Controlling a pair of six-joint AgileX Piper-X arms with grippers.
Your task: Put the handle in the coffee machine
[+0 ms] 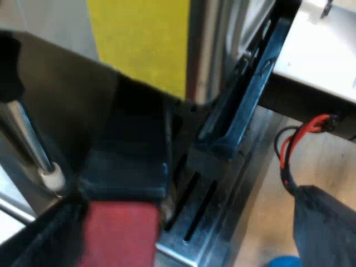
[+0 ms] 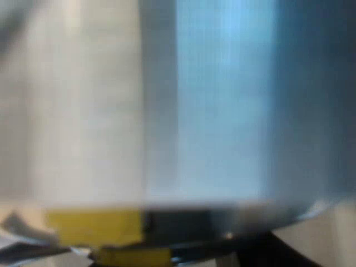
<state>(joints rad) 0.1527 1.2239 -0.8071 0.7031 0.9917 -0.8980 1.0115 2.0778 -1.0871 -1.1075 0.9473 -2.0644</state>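
The holder's dark handle (image 1: 125, 167) points out from under the espresso machine's (image 1: 139, 39) yellow front, its red end (image 1: 119, 233) nearest the camera. It sits over the slotted metal drip tray (image 1: 194, 222). My left gripper (image 1: 139, 183) stands around the handle. One black finger (image 1: 239, 105) shows beside the handle's red end, the other over the table. The holder's metal basket is hidden in shadow under the machine's head. In the right wrist view a shiny metal wall of the machine (image 2: 167, 100) is very close, with a yellow strip (image 2: 94, 228) at its base.
A thin steam wand (image 1: 28, 139) with a white tip hangs beside the handle. Red and black cables (image 1: 297, 139) lie on the wooden table beyond the tray. A bit of something blue (image 1: 283, 261) shows by the finger over the table.
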